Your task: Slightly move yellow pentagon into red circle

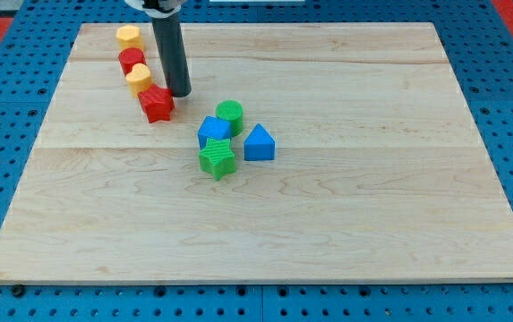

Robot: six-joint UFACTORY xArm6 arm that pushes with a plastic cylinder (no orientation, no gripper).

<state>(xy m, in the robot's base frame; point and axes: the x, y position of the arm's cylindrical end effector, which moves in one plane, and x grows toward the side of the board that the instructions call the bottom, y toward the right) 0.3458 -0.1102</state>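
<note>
A column of blocks stands near the view's top left. From the top down it holds a yellow many-sided block that looks like the pentagon (128,37), the red circle (132,60), a rounded yellow block (139,79) and a red star (157,104). The yellow pentagon sits just above the red circle, close to it or touching. The rounded yellow block lies between the red circle and the red star. My tip (178,93) rests on the board just right of the rounded yellow block and at the upper right of the red star.
A cluster lies near the board's middle: a green circle (230,114), a blue cube (213,131), a green star (218,158) and a blue triangle (259,143). The wooden board (372,206) sits on a blue pegboard.
</note>
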